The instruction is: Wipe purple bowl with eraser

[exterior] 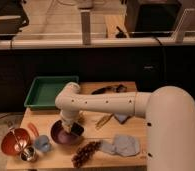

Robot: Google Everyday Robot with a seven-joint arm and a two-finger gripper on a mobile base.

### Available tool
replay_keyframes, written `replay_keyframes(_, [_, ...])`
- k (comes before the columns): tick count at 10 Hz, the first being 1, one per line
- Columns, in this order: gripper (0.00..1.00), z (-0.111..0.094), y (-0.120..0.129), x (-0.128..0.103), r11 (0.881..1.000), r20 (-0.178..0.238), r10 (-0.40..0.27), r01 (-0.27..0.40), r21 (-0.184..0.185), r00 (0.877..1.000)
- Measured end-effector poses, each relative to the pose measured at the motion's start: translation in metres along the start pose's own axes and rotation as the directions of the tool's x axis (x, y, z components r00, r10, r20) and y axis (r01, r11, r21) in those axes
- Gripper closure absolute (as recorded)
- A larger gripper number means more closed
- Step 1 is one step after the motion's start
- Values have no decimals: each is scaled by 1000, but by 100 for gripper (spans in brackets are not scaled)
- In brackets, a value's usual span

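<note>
Looks like the purple bowl being moved. Spotting the claw hanging low over the purple bowl, on the left half of the tabletop and closer to its near edge than its far one. Seeing a small dark block, presumably part of the hand, at the bowl's right rim, just beside the claw. Can't tell the claw's state (apart, together or clamped on the rim), and can't tell whether touching the bowl or just above it. Next up, probably: setting the bowl down a little further left, gently enough not to shove it into the orange-red bowl and metal cup at the near left corner. Also worth steering clear of the blue-grey cloth along the near edge.
</note>
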Motion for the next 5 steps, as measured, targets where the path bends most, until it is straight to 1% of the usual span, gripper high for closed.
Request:
replay_keyframes(2, [100,1,-12,25,1000,1,-23,23,-14,1000])
replay_keyframes(3, [100,2,-20,35,999,-1,-38,38,-15,999])
replay_keyframes(4, [100,4,-36,52,997,4,-73,73,-14,997])
replay_keyframes(5, [100,6,-49,59,994,13,-106,106,-14,994])
